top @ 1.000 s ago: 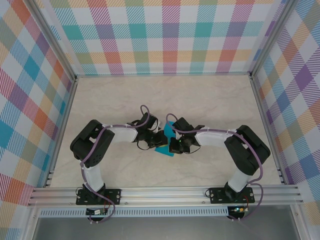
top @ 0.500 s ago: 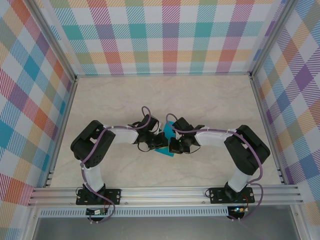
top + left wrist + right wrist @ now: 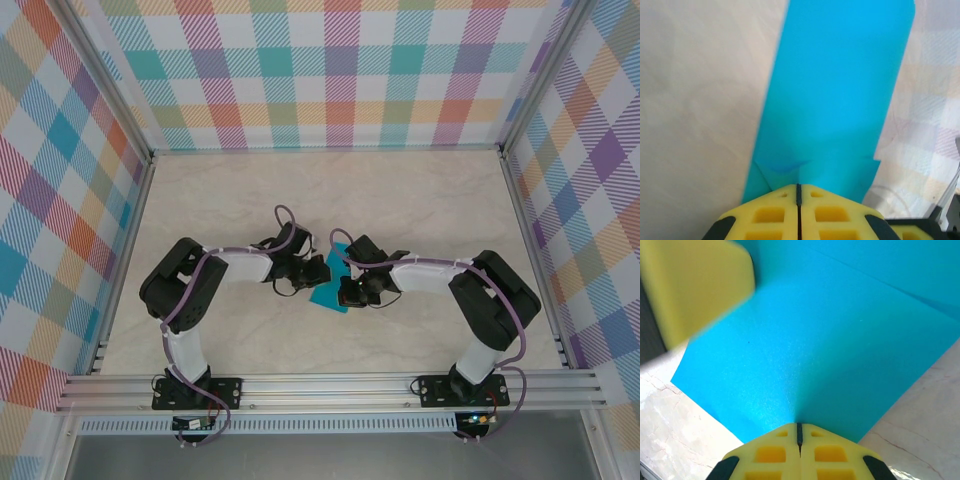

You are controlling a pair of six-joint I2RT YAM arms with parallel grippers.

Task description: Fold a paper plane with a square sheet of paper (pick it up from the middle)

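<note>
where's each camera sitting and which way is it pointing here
top external: fixed above and behind the bases, looking down on the beige marbled table; left arm and right arm meet at the thin teal-blue paper sheet.
left wrist: on the left arm, facing along its shut yellow jaws, pinching the paper.
right wrist: same on the right arm, jaws pinching the paper.
shared: all see the paper.

Both arms are bent inward over the marble surface, elbows out wide. Left tool and right tool sit nose to nose mid-surface, with the teal paper right between them, touching both. One corner pokes out below the tools, toward the bases. Checked walls ring it all.
</note>
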